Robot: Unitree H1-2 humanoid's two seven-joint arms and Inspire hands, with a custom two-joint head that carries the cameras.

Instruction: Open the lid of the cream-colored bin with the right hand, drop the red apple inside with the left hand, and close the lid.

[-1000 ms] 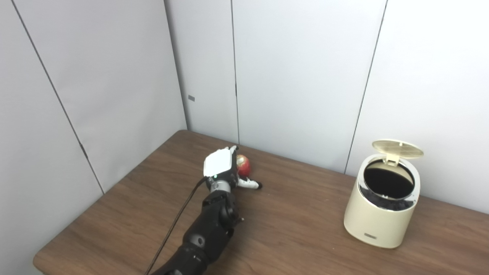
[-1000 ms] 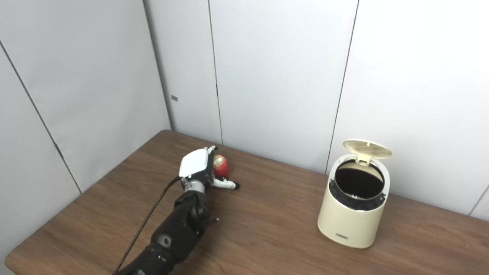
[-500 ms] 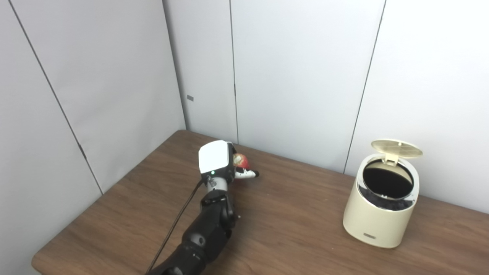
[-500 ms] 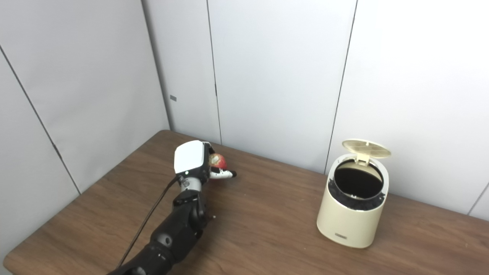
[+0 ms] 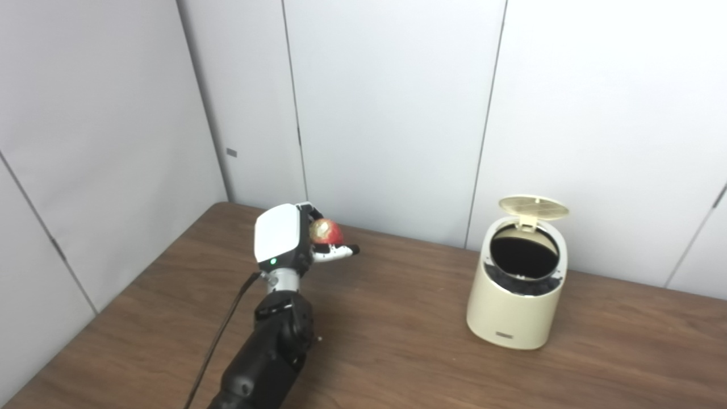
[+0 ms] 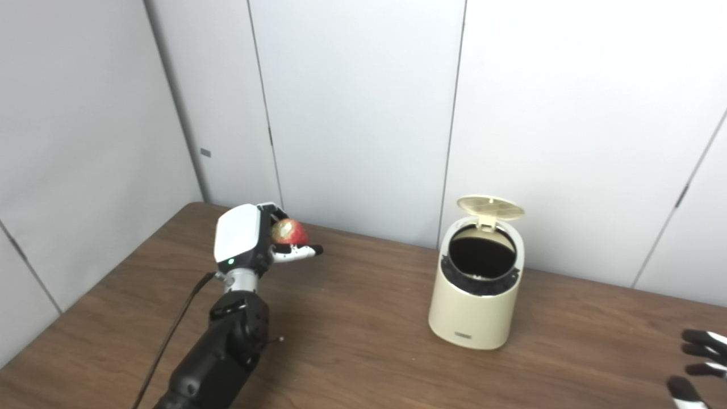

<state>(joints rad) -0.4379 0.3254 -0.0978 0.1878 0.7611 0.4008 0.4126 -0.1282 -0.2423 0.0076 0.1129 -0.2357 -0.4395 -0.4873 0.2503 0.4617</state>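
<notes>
Apple [image 5: 325,231] clutched in raised left hand [image 5: 284,241], well apart from open-lidded bin [image 5: 518,284]

- Your left hand [image 5: 284,241] is closed around the red apple [image 5: 325,231], raised above the table [image 5: 397,341], well left of the bin [image 5: 517,295].
- The bin's lid [image 5: 533,207] stands open at its back edge.

Dark wood-grain table [image 5: 397,341] set into a corner of white wall panels, cream-colored bin [image 5: 515,295] standing on it with lid [image 5: 533,207] raised, well right of the left hand [image 5: 284,241]
</notes>
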